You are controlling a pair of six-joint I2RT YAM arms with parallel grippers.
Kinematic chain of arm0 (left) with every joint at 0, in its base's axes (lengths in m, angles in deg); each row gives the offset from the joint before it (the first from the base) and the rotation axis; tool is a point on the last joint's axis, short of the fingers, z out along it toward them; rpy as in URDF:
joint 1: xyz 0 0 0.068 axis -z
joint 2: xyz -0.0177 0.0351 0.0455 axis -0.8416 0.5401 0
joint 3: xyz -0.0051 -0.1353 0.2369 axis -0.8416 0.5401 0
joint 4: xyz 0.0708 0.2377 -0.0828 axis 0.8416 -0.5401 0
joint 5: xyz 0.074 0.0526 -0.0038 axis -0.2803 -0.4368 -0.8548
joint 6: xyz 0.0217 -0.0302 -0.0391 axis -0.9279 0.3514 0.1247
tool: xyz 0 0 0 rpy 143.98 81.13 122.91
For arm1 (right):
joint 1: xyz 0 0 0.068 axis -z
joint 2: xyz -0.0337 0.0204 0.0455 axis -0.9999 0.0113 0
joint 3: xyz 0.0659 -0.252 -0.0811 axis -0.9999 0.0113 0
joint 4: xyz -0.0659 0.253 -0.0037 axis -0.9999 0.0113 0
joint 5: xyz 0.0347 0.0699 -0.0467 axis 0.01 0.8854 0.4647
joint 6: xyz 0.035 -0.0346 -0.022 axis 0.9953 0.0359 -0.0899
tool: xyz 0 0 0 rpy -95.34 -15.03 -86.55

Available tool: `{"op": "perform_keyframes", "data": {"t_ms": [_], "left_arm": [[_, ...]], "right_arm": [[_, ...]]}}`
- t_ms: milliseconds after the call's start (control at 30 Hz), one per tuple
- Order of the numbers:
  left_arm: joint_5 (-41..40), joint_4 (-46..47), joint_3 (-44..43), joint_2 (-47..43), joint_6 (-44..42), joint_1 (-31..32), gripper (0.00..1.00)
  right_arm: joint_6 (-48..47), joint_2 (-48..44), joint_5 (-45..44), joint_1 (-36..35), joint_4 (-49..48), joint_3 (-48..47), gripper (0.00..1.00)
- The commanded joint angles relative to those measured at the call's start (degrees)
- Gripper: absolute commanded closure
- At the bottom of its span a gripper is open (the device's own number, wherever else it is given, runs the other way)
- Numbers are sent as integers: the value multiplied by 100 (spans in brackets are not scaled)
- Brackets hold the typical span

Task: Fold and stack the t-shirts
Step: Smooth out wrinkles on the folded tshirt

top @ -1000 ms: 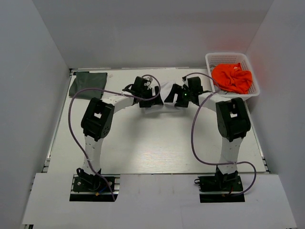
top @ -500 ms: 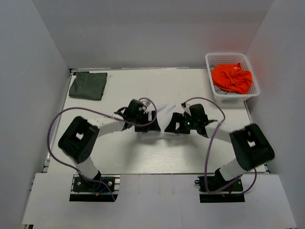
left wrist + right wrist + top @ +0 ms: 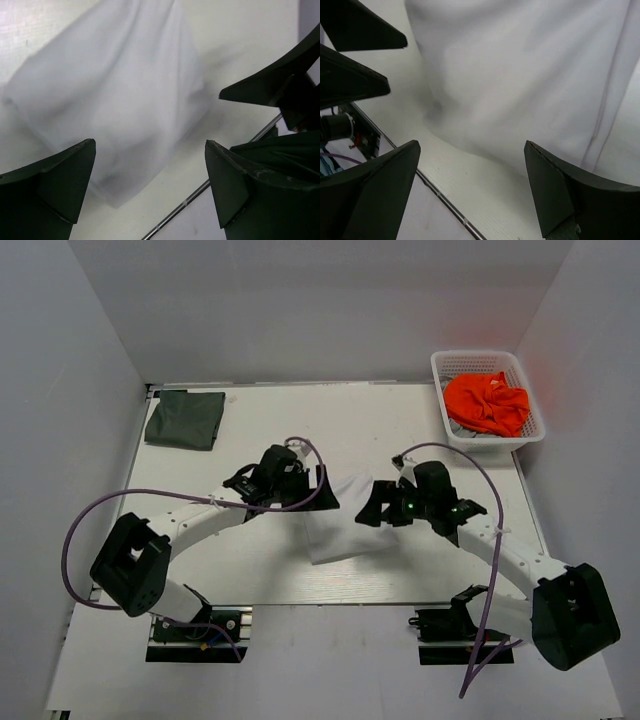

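Observation:
The white t-shirt [image 3: 338, 523] lies as a roughly square folded piece on the table's middle. It fills the left wrist view [image 3: 115, 90] and the right wrist view [image 3: 530, 75]. My left gripper [image 3: 318, 496] hovers open over its left top corner, holding nothing [image 3: 150, 145]. My right gripper [image 3: 376, 510] hovers open over its right edge, holding nothing [image 3: 471, 144]. The dark grey-green t-shirt [image 3: 185, 418] lies folded at the far left corner, away from both grippers. No blue hem tag shows.
A white basket [image 3: 520, 375] with an orange cloth [image 3: 487, 404] stands at the far right. The table's front edge with its metal rail [image 3: 200, 192] runs just below the white shirt. White walls enclose the table on three sides.
Both arms swung from the table's far middle toward the front, and the white shirt moved along with them. It now lies flat and both grippers are still open.

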Motion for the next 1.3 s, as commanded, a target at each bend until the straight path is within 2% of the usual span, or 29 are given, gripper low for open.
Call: {"op": "perform_keyframes", "data": {"t_ms": [0,100,200,333,433,467,567,700,867,1067,1100,1267], "left_arm": [[-217,-5,-521,112,-192,28,0],[-288,-67,-768,341,-245,28,0],[-621,-136,-821,806,-367,28,0],[-1875,-638,-1128,1474,-219,-148,0],[-2202,-690,-1277,1966,-219,-227,0],[-2265,-821,-1356,2089,-219,-296,0],[-2344,-981,-1612,2503,-219,-454,0],[-2125,-981,-1735,2618,-367,-525,0],[-2125,-770,-2041,2285,-666,-525,0],[-2292,-717,-2236,1301,-860,-411,0],[-2231,-804,-2166,1204,-791,-411,0],[-2003,-1296,-1709,729,-141,-411,0]], "right_arm": [[47,134,-153,24,-377,-561,10],[206,485,-443,41,-571,-834,10],[329,951,-374,59,-1333,-922,10],[452,1829,-330,190,-2301,-975,10],[382,2620,-558,322,-2996,-1001,10],[399,3109,-515,401,-3075,-1071,10],[802,3699,-251,542,-3462,-1133,10],[1102,3983,83,692,-3857,-1036,10],[919,3616,136,692,-3701,-1045,10],[312,2315,-83,578,-2804,-1089,10],[294,1835,-223,578,-2682,-950,10],[381,628,-531,525,-2136,-134,10]]}}
